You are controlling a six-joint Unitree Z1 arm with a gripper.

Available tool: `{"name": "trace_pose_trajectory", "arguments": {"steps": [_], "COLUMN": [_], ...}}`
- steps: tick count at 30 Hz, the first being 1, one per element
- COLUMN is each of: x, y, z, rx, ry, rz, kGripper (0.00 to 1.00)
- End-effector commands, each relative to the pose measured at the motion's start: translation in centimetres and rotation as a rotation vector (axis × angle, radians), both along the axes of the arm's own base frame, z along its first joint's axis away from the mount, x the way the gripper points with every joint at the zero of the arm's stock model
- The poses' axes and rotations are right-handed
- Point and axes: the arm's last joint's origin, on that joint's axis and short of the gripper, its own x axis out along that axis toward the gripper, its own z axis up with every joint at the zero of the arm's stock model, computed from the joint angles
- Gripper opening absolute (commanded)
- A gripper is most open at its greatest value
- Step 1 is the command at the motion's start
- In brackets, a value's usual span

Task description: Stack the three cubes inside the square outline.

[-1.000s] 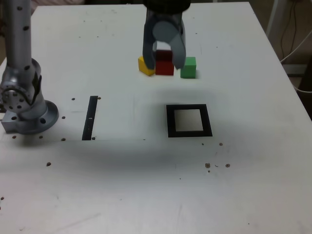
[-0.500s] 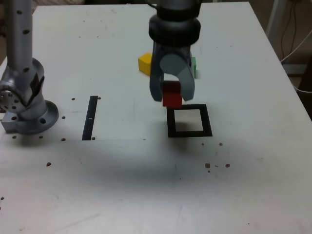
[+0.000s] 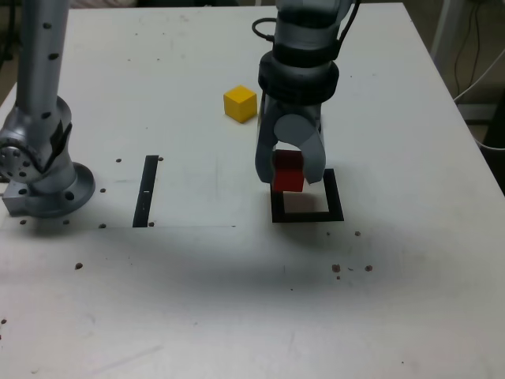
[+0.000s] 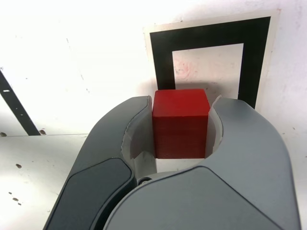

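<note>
Grey two-fingered gripper [image 3: 289, 170], pointing down, clamped on the small red cube [image 3: 287, 171]; cube pinched between both jaws, clear of the white tabletop [image 3: 237, 300]. Held above the 9 o'clock edge of the thick black square outline with white centre [image 3: 331, 212]. Small yellow cube [image 3: 240, 103] at 11 o'clock from the outline, well apart. Thin black strip [image 3: 146, 190] at 9 o'clock. Green cube not visible.
</note>
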Motion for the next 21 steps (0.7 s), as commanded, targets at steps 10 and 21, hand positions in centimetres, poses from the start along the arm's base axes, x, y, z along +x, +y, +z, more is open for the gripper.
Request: {"name": "trace_pose_trajectory", "arguments": {"steps": [10, 21], "x": [0.9, 1.5], "y": [0.0, 0.4], "z": [-0.9, -2.5], "rx": [0.009, 0.004], "ry": [-0.009, -0.005], "rz": [-0.001, 0.007], "kGripper": [0.21, 0.21]}}
